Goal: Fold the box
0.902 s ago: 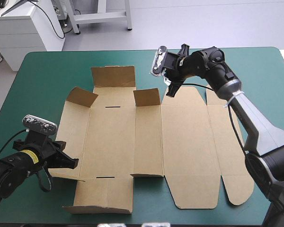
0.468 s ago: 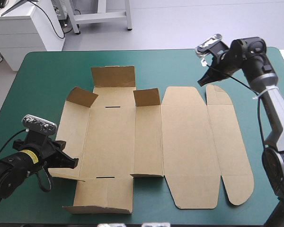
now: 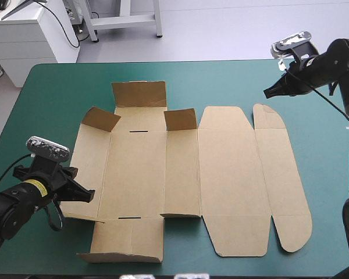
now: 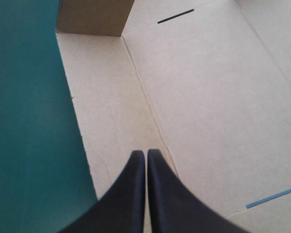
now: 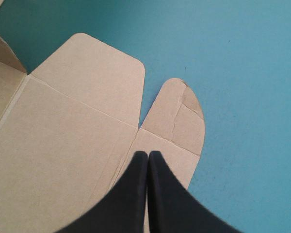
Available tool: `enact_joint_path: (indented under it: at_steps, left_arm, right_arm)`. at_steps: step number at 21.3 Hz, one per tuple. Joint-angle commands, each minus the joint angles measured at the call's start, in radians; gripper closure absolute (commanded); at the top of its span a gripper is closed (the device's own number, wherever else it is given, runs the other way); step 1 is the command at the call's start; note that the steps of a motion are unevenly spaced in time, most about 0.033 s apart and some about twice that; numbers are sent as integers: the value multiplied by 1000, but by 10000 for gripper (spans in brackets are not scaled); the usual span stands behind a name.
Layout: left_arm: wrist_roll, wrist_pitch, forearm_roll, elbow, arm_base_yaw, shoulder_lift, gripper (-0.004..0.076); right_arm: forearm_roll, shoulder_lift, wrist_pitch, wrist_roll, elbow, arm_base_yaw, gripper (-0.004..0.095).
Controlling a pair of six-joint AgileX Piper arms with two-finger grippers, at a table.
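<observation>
Now: box [image 3: 232, 174] flat, long axis L-R across table [image 3: 58, 87], rounded end R.

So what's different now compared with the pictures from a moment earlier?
The right pincer swung away from the far edge of the box toward the table's far right corner. It now hangs near the box's rounded far right flap, shut and holding nothing. The left pincer barely shifted at the box's left side, also shut. The box lies just as it did.
</observation>
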Motion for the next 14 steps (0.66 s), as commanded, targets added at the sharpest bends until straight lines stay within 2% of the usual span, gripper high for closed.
enact_joint_path:
  at_steps: [1, 5, 8, 14]
  left_arm:
    - [-15, 7, 44, -76, -3, 44, 731]
    - [-15, 69, 114, -195, -3, 140, 731]
    - [-28, 88, 135, -275, -3, 199, 731]
    - [17, 125, 144, -346, -3, 288, 705]
  right_arm:
    - [17, -89, -6, -8, -26, -7, 925]
    - [15, -160, -4, 3, 22, -7, 925]
    - [17, -245, -11, -1, 171, -7, 925]
    - [12, -544, -212, -8, 631, -7, 926]
